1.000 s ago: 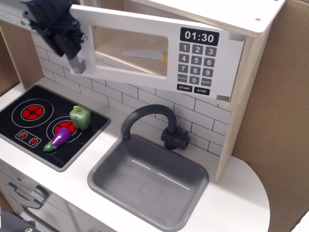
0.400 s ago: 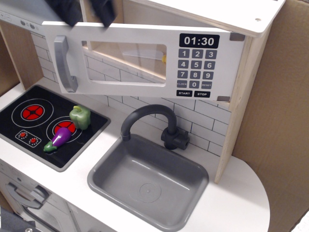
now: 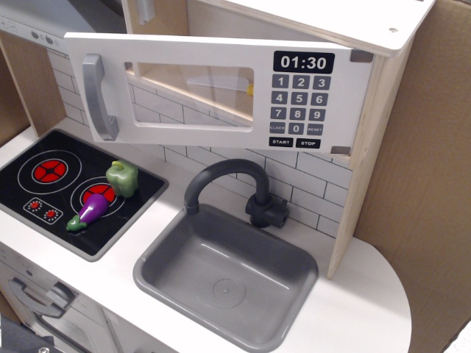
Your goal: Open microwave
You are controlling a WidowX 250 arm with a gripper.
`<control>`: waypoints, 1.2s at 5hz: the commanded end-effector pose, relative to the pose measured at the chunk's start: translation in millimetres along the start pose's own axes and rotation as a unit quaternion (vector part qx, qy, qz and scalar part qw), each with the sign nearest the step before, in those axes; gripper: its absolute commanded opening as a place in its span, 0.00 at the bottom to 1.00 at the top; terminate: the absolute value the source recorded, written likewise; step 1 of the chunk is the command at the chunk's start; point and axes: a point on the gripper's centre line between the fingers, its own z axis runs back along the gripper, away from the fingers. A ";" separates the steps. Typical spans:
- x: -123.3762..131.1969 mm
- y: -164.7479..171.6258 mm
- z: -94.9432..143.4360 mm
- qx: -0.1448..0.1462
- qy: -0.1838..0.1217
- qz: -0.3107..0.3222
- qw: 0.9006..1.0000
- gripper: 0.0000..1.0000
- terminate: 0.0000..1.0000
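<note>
The microwave (image 3: 324, 88) sits in a pale wood casing above the counter. Its white door (image 3: 213, 92) stands swung open toward me, hinged on the right. The grey bar handle (image 3: 98, 95) is at the door's left edge. The black keypad with clock digits 01:30 (image 3: 303, 95) is on the door's right part. Through the clear window I see a pale knife-like item (image 3: 217, 83) inside. My gripper is out of view.
A grey sink (image 3: 224, 272) with a dark curved tap (image 3: 228, 184) is below the door. A black hob panel (image 3: 66, 191) at left carries a green pepper (image 3: 122, 178) and a purple eggplant (image 3: 90, 212). A brown cardboard wall (image 3: 419, 184) stands at right.
My gripper let go of the door handle, rose and left the view at the top. The door swung a little further open and now stands still.
</note>
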 end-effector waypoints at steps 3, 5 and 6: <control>-9.8 33.8 -56.4 0.138 0.021 -0.050 0.989 1.00 0.00; -64.2 -16.7 -67.3 0.092 0.061 -0.104 0.988 1.00 0.00; -87.7 -44.5 -72.5 0.051 0.065 -0.122 0.989 1.00 0.00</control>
